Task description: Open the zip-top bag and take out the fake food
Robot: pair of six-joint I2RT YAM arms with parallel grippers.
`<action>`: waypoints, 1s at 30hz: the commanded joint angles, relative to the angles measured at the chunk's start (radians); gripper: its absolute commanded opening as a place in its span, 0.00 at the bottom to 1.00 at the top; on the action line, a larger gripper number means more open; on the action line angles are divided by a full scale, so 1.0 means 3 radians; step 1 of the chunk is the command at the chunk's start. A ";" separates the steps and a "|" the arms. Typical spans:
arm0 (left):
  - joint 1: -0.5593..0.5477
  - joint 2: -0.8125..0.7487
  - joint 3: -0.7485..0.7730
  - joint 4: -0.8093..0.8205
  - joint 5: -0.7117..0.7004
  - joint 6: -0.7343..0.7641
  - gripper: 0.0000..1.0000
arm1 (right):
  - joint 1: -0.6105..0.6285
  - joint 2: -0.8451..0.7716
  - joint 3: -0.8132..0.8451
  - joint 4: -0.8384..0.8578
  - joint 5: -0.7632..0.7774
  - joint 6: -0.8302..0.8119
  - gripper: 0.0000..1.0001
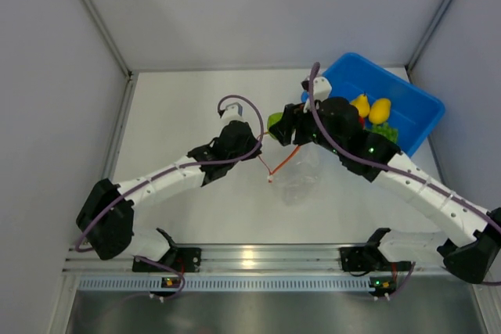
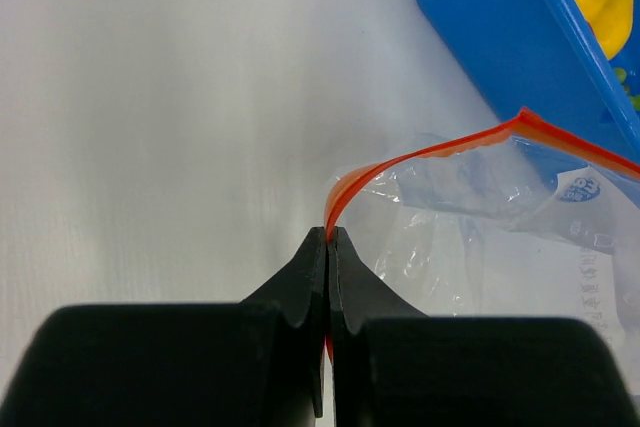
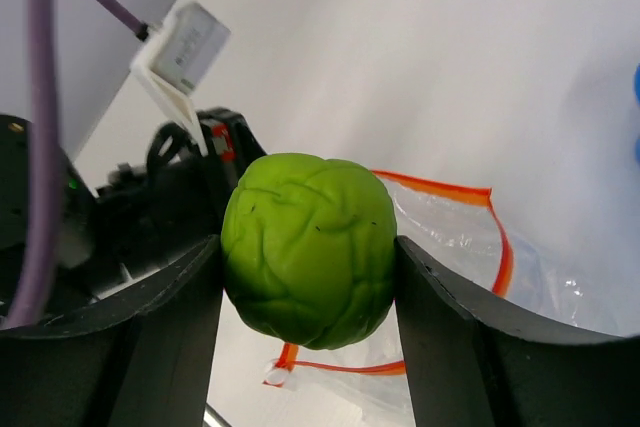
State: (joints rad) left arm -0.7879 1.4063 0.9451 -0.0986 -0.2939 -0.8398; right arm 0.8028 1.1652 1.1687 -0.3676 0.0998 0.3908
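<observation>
The zip-top bag (image 1: 301,177) is held up over the table (image 1: 180,107) between the arms by the left hand. It is thin, crinkly and limp, so it is best held by its stiffer orange-red zip strip (image 2: 430,157). The left hand (image 2: 328,239) is pressed together on that strip's end. The right hand (image 3: 310,282) pinches the green fruit (image 3: 308,247), which looks light, hard and probably slippery, over the bag's mouth. No other piece shows inside. The blue bin (image 1: 415,103), far right, holds 2 yellow pears (image 1: 370,107) and grapes (image 1: 385,132).

zip-top bag (image 1: 301,181) is held up over the table (image 1: 180,107) by the left hand; bin (image 1: 419,103) behind-right of it; 2 pears (image 1: 380,110) inside the bin
</observation>
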 commanded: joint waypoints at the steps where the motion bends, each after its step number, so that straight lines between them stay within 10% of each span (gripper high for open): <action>1: 0.0029 -0.0162 -0.0031 0.0093 -0.0043 0.0043 0.00 | -0.0012 -0.0110 0.0393 -0.0007 0.0147 -0.0116 0.42; 19: 0.0632 -0.0730 0.0004 -0.0269 0.0095 0.0319 0.00 | -0.2562 0.0651 0.0543 -0.0631 0.0404 -0.0116 0.54; 25: 0.0893 -0.0817 0.0204 -0.0535 0.0024 0.0590 0.00 | -0.2839 0.1121 0.0527 -0.0656 0.0486 -0.0101 0.68; 30: 0.1118 -0.0791 0.0434 -0.0801 -0.0094 0.0805 0.00 | -0.2840 0.1239 0.0523 -0.0703 0.0363 -0.0091 0.99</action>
State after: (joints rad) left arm -0.4816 1.1912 1.0096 -0.2924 -0.2867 -0.6712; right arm -0.0437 1.5463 1.3212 -0.5716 0.2272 0.3584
